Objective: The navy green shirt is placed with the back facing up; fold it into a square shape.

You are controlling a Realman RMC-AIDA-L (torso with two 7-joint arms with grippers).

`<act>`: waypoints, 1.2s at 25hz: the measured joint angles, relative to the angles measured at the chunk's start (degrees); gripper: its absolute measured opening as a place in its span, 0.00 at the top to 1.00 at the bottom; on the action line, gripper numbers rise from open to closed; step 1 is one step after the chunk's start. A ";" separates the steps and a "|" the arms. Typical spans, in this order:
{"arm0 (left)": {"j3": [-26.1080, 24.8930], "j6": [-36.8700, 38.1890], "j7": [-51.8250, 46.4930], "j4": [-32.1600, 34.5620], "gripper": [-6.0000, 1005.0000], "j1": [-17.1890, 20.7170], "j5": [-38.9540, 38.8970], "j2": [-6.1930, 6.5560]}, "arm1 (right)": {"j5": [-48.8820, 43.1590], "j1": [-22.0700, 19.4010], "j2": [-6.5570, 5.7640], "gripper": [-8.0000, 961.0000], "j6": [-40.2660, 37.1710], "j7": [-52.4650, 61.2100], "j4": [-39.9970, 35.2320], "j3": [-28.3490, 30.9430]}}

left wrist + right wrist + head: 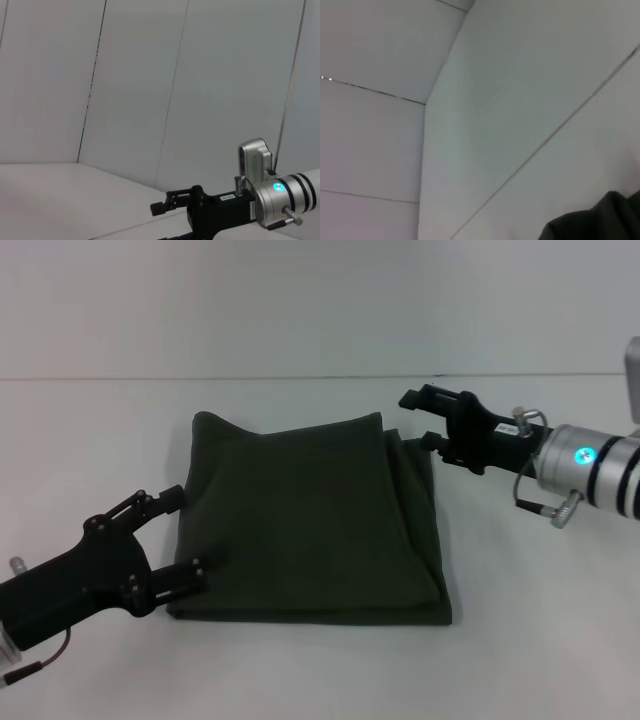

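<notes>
Left gripper (185, 540), right gripper (418, 420) — seemingly open — flank folded shirt (310, 525).

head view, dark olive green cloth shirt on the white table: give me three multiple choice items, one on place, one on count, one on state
1. Where is the left gripper?
A. at the shirt's left edge
B. above the shirt's middle
C. off the table

2. How many grippers show in the head view?
A. one
B. two
C. three

3. How does the dark olive green cloth shirt lie?
A. spread out with sleeves showing
B. bunched in a ball
C. folded into a rough square

Answers: 1 A, its open fingers flank that edge. 2 B, the right gripper sits open at the far right corner. 3 C, stacked layers show along the near and right edges on the white table.
</notes>
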 joint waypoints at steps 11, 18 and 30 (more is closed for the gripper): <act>-0.09 -1.16 -0.18 -1.18 0.06 -1.09 -0.39 0.18 | 1.15 2.73 0.45 0.19 4.07 -5.36 3.56 0.13; -0.07 -1.30 -0.36 -2.39 0.06 -2.02 -0.50 0.26 | 1.55 4.07 0.61 0.19 4.63 -7.23 4.52 -0.10; -0.18 -1.58 -0.38 -2.67 0.06 -2.03 -0.70 0.25 | 4.16 5.36 0.69 0.19 1.26 -17.15 6.65 0.40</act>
